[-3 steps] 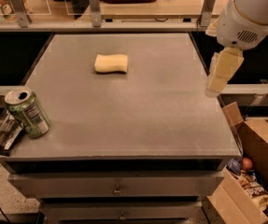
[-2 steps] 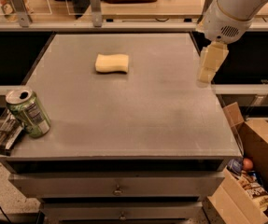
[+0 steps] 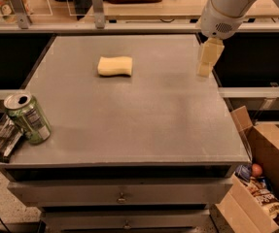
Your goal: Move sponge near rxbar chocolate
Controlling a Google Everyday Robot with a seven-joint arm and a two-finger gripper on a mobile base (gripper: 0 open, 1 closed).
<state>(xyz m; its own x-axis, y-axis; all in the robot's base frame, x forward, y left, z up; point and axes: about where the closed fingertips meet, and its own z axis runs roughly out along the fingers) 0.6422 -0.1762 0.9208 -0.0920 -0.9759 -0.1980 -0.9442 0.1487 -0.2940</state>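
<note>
Grey and matte, the table filled most of the camera view, with two drawer fronts under its near edge and a wooden counter running behind it.

The sponge lay flat on the far half of the top, a little left of centre. It was a pale yellow soft block with its long sides pinched in to a wavy outline. The rxbar chocolate was well apart from it, at the near left corner: a flat, slim, dark wrapped bar with faint pale stripes, hanging partly over the table's left edge. A green soda can stood tilted just beside the bar, on its right, its opened top towards the camera.

By count there was one sponge, one bar, one can and one gripper.

The gripper hung from the white arm at the far right edge of the table, pointing down, well to the right of the sponge. It showed as a single pale block, so how its jaws stood could not be made out. It held nothing and touched neither task object.

An open cardboard box holding packets sat on the floor to the right of the table.
</note>
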